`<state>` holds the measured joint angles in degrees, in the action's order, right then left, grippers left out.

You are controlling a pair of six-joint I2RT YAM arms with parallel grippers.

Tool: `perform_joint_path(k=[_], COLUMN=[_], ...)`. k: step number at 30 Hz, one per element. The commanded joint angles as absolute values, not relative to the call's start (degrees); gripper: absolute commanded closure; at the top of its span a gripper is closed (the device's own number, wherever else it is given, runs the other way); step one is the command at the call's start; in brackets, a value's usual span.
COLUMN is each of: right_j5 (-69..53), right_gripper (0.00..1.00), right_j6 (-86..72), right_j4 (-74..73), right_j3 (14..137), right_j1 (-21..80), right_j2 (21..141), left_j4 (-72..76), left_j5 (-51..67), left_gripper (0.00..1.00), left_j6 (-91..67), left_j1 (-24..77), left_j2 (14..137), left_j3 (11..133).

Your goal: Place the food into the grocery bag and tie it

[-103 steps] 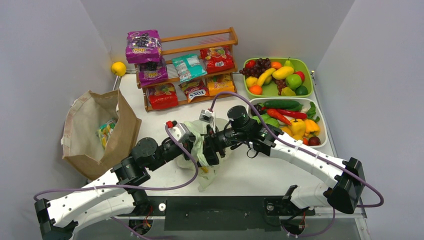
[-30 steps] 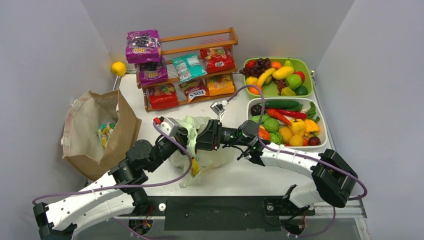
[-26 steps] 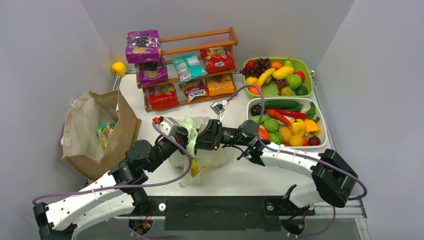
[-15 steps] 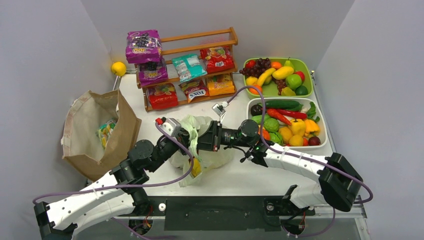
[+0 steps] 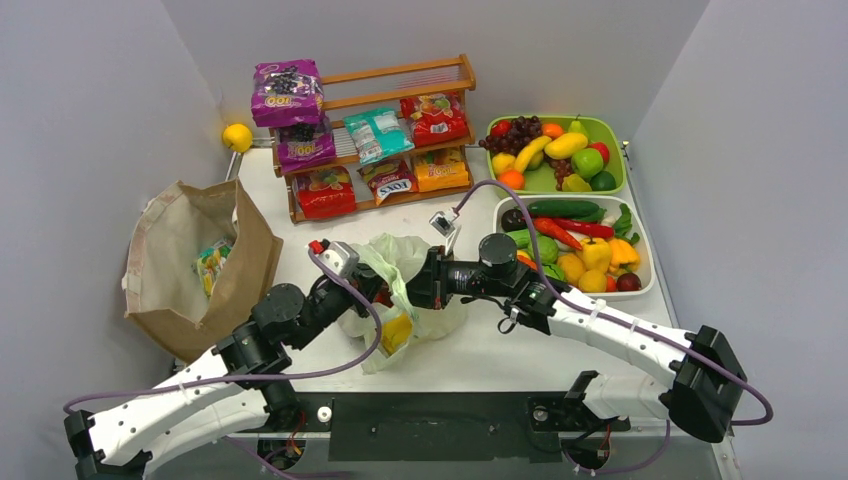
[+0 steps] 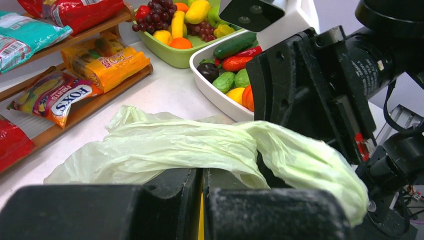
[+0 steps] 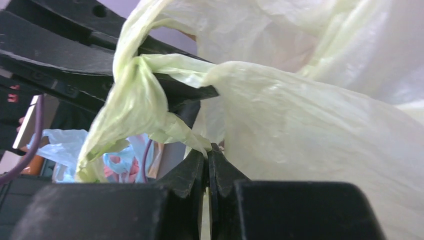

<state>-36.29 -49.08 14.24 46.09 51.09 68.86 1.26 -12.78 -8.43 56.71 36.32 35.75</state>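
Grocery bag (image 5: 398, 258) is lying mid-table, in front of the wooden rack (image 5: 400, 72) and just left of the white vegetable tray (image 5: 625, 293). Its crumpled body is running roughly far-to-near, with a limp tail pointing toward the near edge. Something yellow (image 5: 397, 328) is showing through the film low in the bag; I cannot tell which piece of food it is.

Left gripper (image 6: 202, 176) is pointing in from the left. Its fingers are pressing together on a gathered band of the bag's plastic. In the left wrist view that band is stretching left to right, roughly level. It is drooping at its right end beside the right gripper's black body.

Right gripper (image 7: 207, 154) is pointing leftward, facing the other one. Its fingers are pinching tip to tip on a twisted rope of the plastic. The twist is rising up and left from the tips, crossing in front of the left gripper's black fingers.

From above, both grippers are sitting close together over the bag.

Snack packets are lying on the rack, one marked FOX'S (image 5: 388, 180). The green fruit tray (image 5: 612, 128) is sitting behind the white one. A brown paper bag (image 5: 250, 250) is standing open at the left, well apart from the plastic bag.
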Motion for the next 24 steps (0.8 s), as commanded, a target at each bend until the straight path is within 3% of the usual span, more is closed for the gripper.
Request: perform_joint_path(k=[1, 14, 24], right_j5=[-33.6, -31.5, -21.5], right_gripper=[1.00, 1.00, 1.00], right_j6=[-44.3, -44.1, -45.9], right_j4=[7.6, 1.6, 0.2], right_j3=[49.7, 54.4, 52.9], right_j1=[50.7, 48.0, 46.4], right_j2=[67.0, 64.2, 62.1], left_j4=[-2.1, -9.5, -12.9], left_j5=[-11.1, -9.9, -10.3], left_gripper=[1.00, 1.00, 1.00], left_j6=[-9.1, -9.6, -12.3], left_j1=[57.0, 57.0, 57.1], left_j2=[33.4, 29.3, 27.5], left_j3=[35.6, 35.8, 36.3])
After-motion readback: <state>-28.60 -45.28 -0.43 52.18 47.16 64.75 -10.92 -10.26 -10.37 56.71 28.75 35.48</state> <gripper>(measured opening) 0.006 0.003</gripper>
